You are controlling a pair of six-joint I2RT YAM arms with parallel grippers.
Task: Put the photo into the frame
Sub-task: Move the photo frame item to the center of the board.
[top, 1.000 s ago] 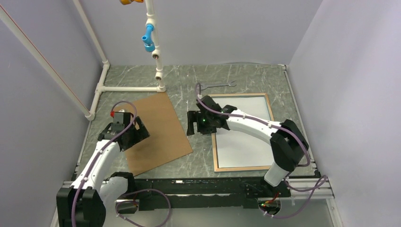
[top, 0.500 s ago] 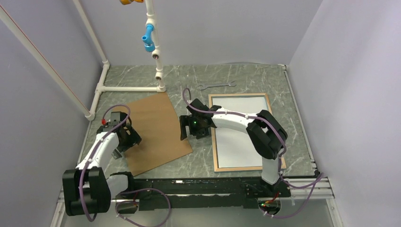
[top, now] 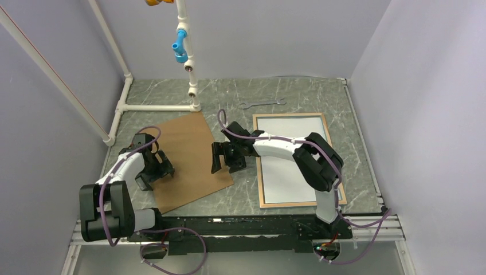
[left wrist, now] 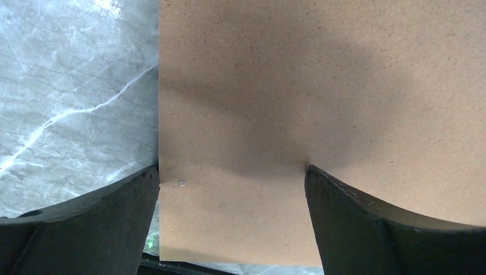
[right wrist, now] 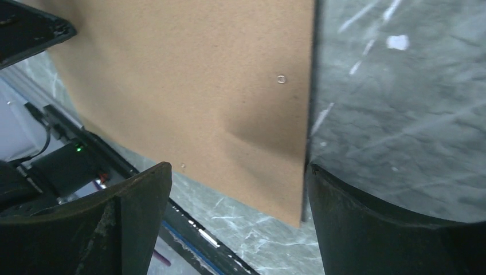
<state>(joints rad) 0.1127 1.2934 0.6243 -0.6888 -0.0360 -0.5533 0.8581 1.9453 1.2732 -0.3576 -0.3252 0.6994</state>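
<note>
Left hand [top: 153, 173] and right hand [top: 223, 164] — both spread — sit over the brown board [top: 189, 152] edges, centre-left; probably to lift it.

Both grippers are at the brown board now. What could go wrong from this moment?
1. The brown board lies flat on the table, so the open left gripper and right gripper, one at each side edge, may slip off the thin edge instead of catching it.
2. The right arm reaches over the frame; moving the board there could knock it or shift the white sheet inside.
</note>
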